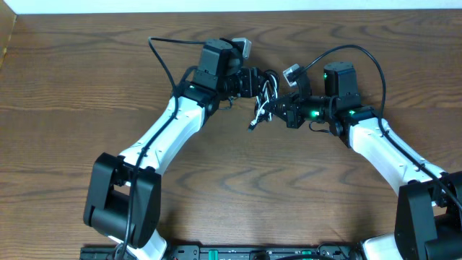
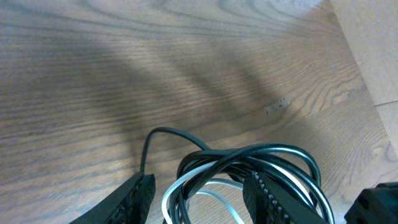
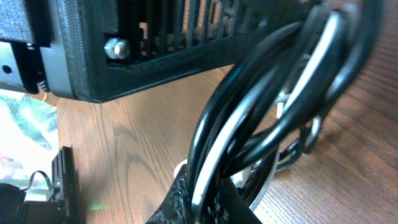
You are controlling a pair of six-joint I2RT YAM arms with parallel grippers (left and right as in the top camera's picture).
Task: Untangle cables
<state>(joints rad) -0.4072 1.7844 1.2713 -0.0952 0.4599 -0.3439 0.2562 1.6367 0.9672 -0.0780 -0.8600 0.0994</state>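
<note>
Cables (image 1: 262,96), thin black strands looped with a thin white one, sit bunched in a small tangle between the two tools, toward the far middle of the surface (image 1: 231,188); the right tool (image 1: 279,108) is clenched on the bundle, and in its wrist view several black loops and one silvery loop run down into the ribbed finger (image 3: 199,202) at the bottom of the frame and rise tight, off the wood, toward the other arm; the left tool (image 1: 261,82) meets the tangle from the opposite side, its fingers (image 2: 134,199) standing somewhat apart with the loops filling most of the gap and curling around the right-hand one; whether they press on the strands I cannot tell; one black strand arcs up, then drops beside the left-hand finger; from above, the two tools come nearly tip to tip, and a pale strand trails out of the tangle toward the near side, ending in a small plug (image 1: 253,125); the left tool's black slotted housing (image 3: 186,43) fills the top of the right wrist view, close to the loops; thicker black cords (image 1: 160,58) arch from each arm's wrist; green lights (image 1: 313,113) glow on the right arm; a small pale fleck (image 2: 277,106) marks the wood grain beyond the loops
</note>
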